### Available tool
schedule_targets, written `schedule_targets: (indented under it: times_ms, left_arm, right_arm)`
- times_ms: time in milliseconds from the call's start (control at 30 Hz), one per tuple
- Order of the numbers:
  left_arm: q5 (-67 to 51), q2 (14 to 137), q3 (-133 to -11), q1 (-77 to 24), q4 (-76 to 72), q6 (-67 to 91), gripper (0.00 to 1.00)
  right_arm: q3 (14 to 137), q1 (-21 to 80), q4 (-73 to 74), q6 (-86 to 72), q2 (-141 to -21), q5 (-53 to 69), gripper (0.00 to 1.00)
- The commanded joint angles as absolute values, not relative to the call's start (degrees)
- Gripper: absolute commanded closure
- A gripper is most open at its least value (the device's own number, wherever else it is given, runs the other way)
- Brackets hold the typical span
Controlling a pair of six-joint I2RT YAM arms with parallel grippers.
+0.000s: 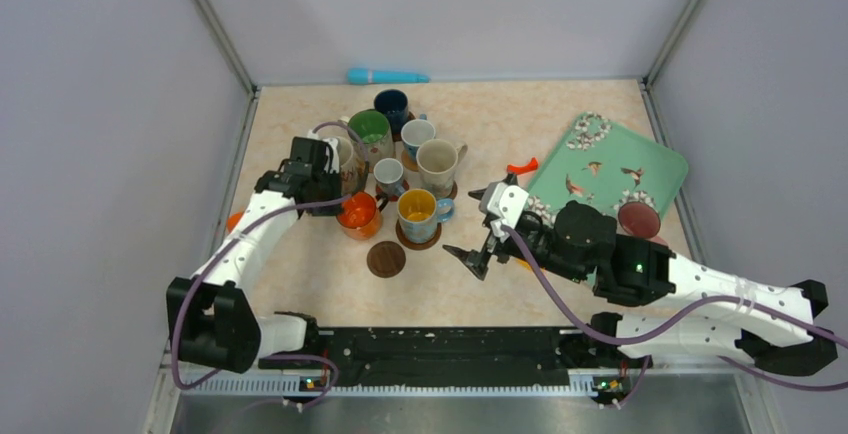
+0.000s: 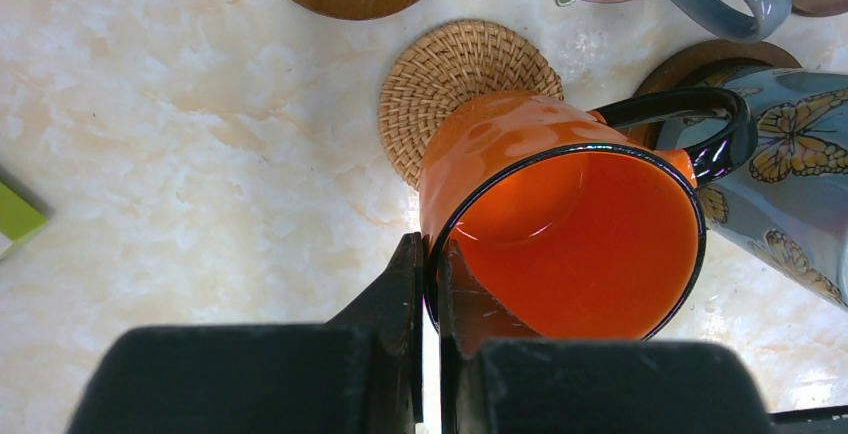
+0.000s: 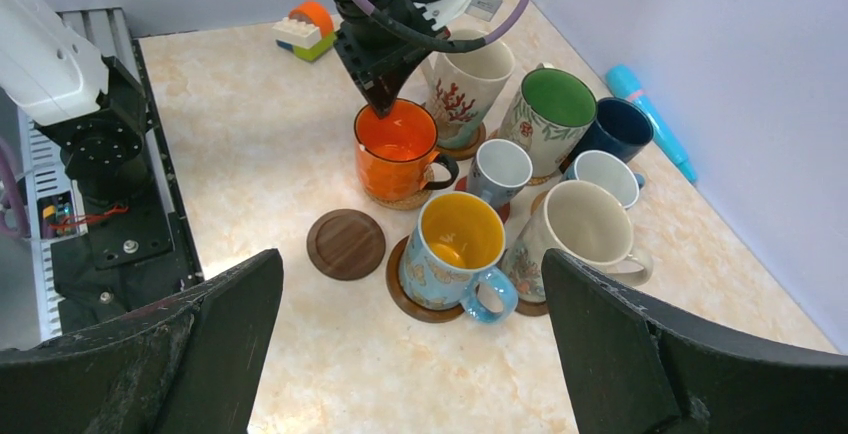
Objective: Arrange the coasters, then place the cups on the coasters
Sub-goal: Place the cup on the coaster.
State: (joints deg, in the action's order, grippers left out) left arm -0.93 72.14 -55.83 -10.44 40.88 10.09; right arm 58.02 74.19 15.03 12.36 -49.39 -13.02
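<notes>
Clamping the left gripper (image 2: 428, 254) shut on the near rim of the orange mug (image 2: 560, 224), one finger inside, one outside, with the mug over the woven coaster (image 2: 450, 74) but seemingly off-centre. Best centred on the weave, lowered level, then released straight upward, clear of the black handle. Holding the right gripper (image 3: 415, 354) wide open and empty near the bare wooden coaster (image 3: 346, 244).

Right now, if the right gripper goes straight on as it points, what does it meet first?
Most likely the left arm, ahead of the open right gripper; depth is unclear.
</notes>
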Motion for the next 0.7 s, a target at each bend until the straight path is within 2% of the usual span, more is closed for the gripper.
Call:
schedule_targets:
  times_ms: [0,667]
  left_arm:
    - [-3.48,72.99,-58.49,-9.54,36.49,9.54,1.0]
    - [-2.98,79.04,-62.03,-8.44,38.28,8.87,1.0]
  right_arm:
    - [57.94,74.26,14.28,12.51,-48.14,-14.82,0.01]
    - [58.25,74.26,14.06,11.88,-49.28,-14.58,0.01]
